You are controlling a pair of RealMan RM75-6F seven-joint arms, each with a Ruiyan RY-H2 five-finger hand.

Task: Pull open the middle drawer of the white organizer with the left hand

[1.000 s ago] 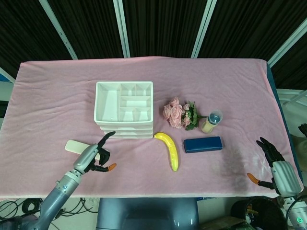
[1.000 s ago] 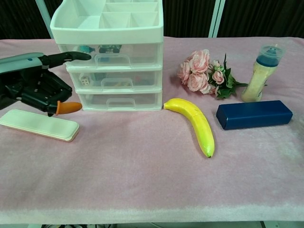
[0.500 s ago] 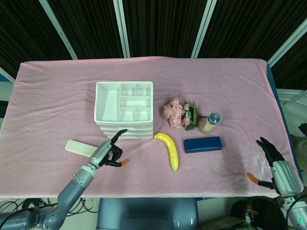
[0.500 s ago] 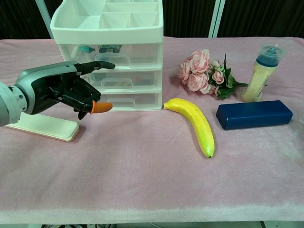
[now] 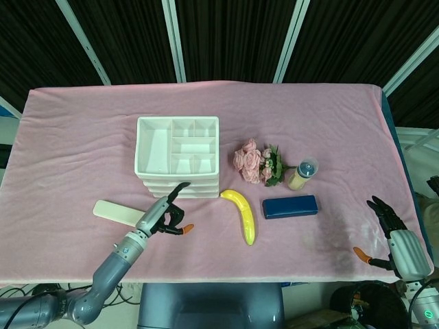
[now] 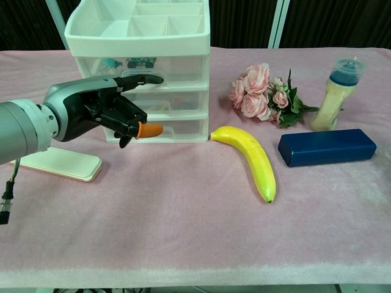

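Note:
The white organizer (image 5: 178, 154) (image 6: 140, 36) stands left of centre on the pink cloth, with an open tray on top and three clear drawers below. Its middle drawer (image 6: 180, 102) sits flush with the others, closed. My left hand (image 5: 163, 219) (image 6: 107, 113) hovers just in front of the drawer fronts and hides their left half in the chest view. One finger stretches toward the top drawer's handle, the rest curl loosely, and nothing is held. My right hand (image 5: 394, 236) hovers by the table's right front corner, fingers spread and empty; only the head view shows it.
A flat white case (image 6: 58, 162) lies on the cloth under my left forearm. Right of the organizer lie a banana (image 6: 253, 159), a dark blue box (image 6: 327, 146), pink flowers (image 6: 259, 91) and a small bottle (image 6: 336, 94).
My left hand has moved right, from beside the organizer's left corner to in front of the drawer fronts. The drawers and my right hand have not moved.

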